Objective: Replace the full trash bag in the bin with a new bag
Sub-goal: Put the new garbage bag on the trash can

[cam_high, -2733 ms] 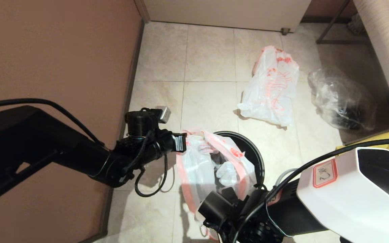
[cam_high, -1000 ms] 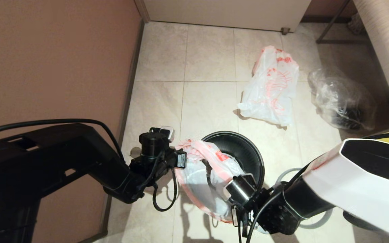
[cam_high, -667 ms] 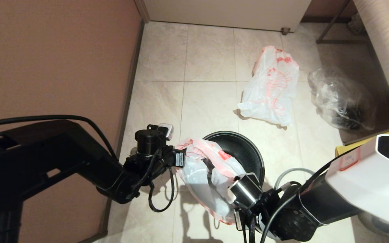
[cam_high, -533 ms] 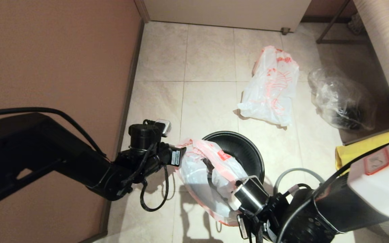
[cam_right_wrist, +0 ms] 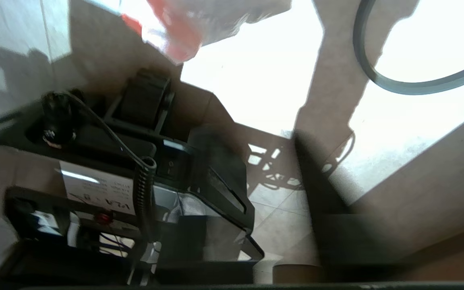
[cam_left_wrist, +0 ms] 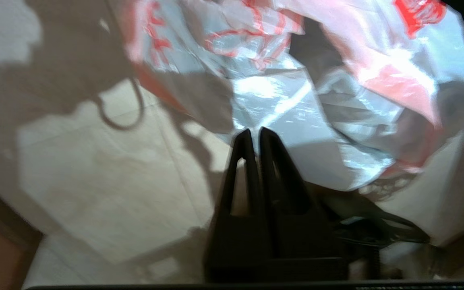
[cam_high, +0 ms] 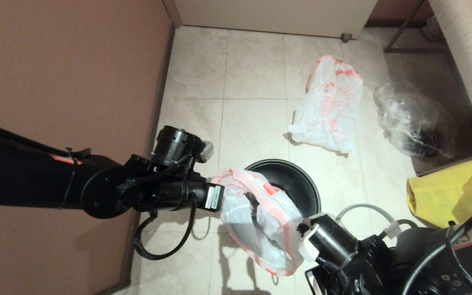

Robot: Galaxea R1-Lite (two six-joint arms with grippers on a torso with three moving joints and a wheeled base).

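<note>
Thin white plastic with a pink-red band, the full trash bag is out of the bin at its near-left side, likely so the new bag can go in; the left gripper has its jaws closed at the bag's edge. Whether the right gripper, at the bag's near end, is open I cannot tell. Its long axis runs from the rim down toward the near floor, while the new bag lies on tiles farther off.
</note>
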